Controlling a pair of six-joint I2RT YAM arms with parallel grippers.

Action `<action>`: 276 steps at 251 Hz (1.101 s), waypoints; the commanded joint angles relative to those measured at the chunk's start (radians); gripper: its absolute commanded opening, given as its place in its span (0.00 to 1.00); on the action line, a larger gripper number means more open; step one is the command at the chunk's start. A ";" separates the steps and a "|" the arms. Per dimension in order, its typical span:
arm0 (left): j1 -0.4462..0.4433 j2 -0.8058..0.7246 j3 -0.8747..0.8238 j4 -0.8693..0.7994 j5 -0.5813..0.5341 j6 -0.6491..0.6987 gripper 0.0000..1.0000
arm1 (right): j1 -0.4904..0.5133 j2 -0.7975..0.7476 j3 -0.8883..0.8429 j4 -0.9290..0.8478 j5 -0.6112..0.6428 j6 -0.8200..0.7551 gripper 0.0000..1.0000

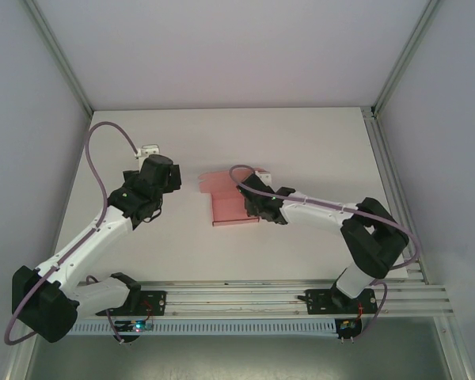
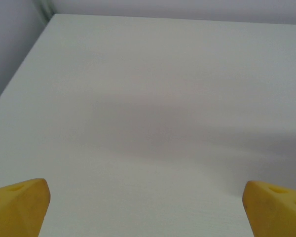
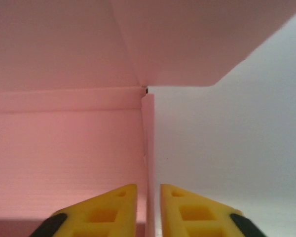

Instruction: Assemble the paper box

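Note:
The paper box is a pink creased card lying at the middle of the white table, with flaps partly folded up. In the right wrist view the paper box has a flat floor, an upright side wall and a flap leaning over from above. My right gripper reaches it from the right. The right gripper has its yellow fingers close together astride the box's right side wall. My left gripper stands to the left of the box, apart from it. The left gripper is wide open over bare table.
Grey enclosure walls and aluminium posts ring the table on three sides. A rail with both arm bases runs along the near edge. Bare tabletop stretches ahead of the left gripper.

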 commanded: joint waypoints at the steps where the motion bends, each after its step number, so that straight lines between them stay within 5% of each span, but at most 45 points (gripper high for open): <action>1: 0.012 -0.010 -0.017 0.068 0.154 0.110 1.00 | -0.001 -0.066 -0.013 -0.031 0.096 0.059 0.30; 37: 0.012 -0.026 -0.017 0.016 0.407 0.223 1.00 | -0.005 -0.178 0.007 -0.100 0.148 -0.113 0.55; 66: 0.006 -0.026 -0.067 0.037 0.666 0.393 1.00 | -0.074 -0.297 -0.053 0.015 -0.016 -0.475 0.80; 81: 0.006 -0.010 -0.093 0.091 0.695 0.434 1.00 | -0.137 -0.338 -0.066 0.042 -0.101 -0.620 0.83; 141: 0.008 0.137 -0.010 0.119 0.682 0.496 0.89 | -0.365 -0.285 0.018 0.007 -0.669 -1.045 0.80; 219: 0.055 0.285 0.046 0.184 0.740 0.589 0.85 | -0.424 -0.036 0.225 -0.150 -0.783 -1.260 0.74; 276: 0.075 0.393 0.152 0.090 0.841 0.617 0.49 | -0.419 0.070 0.319 -0.209 -0.785 -1.242 0.55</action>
